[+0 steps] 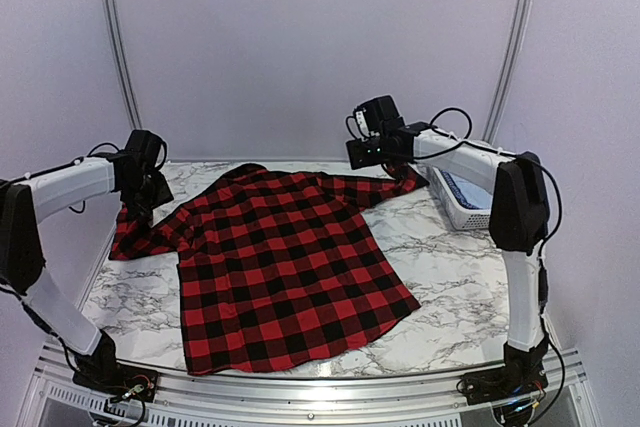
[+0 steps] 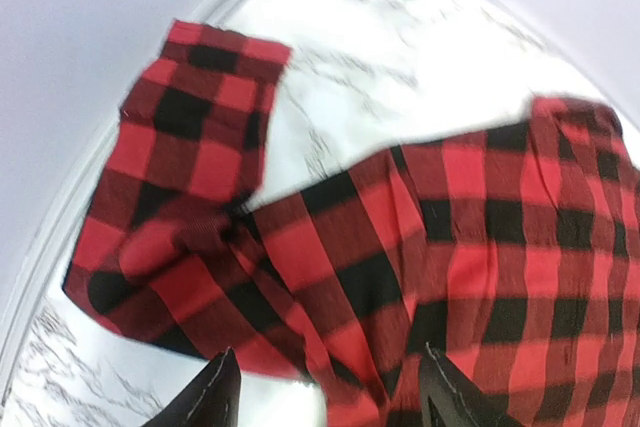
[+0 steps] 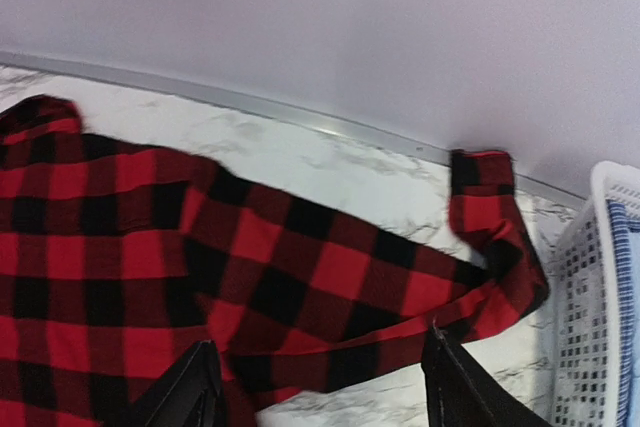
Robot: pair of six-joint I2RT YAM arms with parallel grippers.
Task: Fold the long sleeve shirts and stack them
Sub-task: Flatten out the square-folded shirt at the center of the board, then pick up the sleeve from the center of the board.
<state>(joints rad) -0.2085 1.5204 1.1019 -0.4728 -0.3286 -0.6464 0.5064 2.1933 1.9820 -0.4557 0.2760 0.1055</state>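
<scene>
Red-and-black check shirt [image 1: 285,267] lies spread flat across the centre of the marble table [image 1: 450,277], with sleeves thrown out to the left edge and upper right. Pale blue shirt [image 3: 622,277] sits in the white basket [image 1: 462,212], right of frame.

Left gripper [image 2: 330,355] hangs over the left sleeve [image 2: 190,147], fingers apart, holding nothing. Right gripper [image 3: 320,339] does likewise over the right sleeve [image 3: 400,287].

Cloth looks light, limp and quick to crease. It will likely drag and bunch rather than slide. Best pinched at cuff or shoulder seam, both layers together.
</scene>
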